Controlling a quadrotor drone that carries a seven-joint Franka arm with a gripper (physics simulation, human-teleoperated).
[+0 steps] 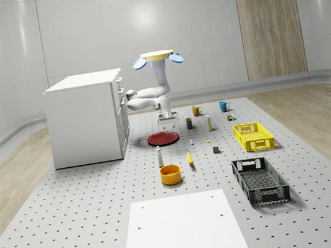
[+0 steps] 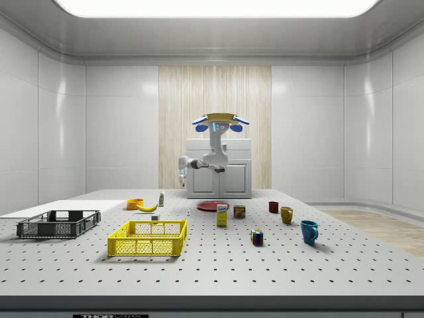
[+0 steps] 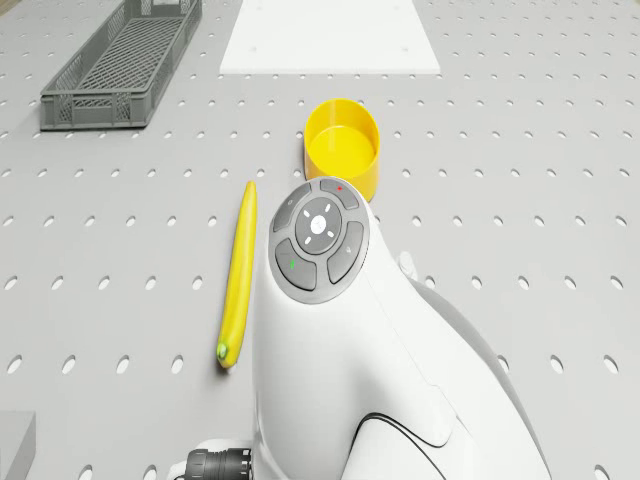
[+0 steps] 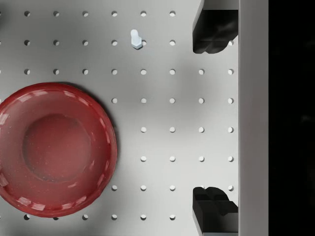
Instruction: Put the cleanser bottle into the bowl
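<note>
No readable text, labels or numbers except "THORLABS" on the table's front edge.

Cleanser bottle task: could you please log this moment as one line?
drone: hovering beyond red plate | gripper: open, empty, over table beside plate | cleanser bottle: upright by bowl, untouched

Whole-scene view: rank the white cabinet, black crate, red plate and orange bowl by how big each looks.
1. White cabinet
2. Black mesh crate, though it sits nearer the camera
3. Flat red plate
4. Round orange bowl
</note>
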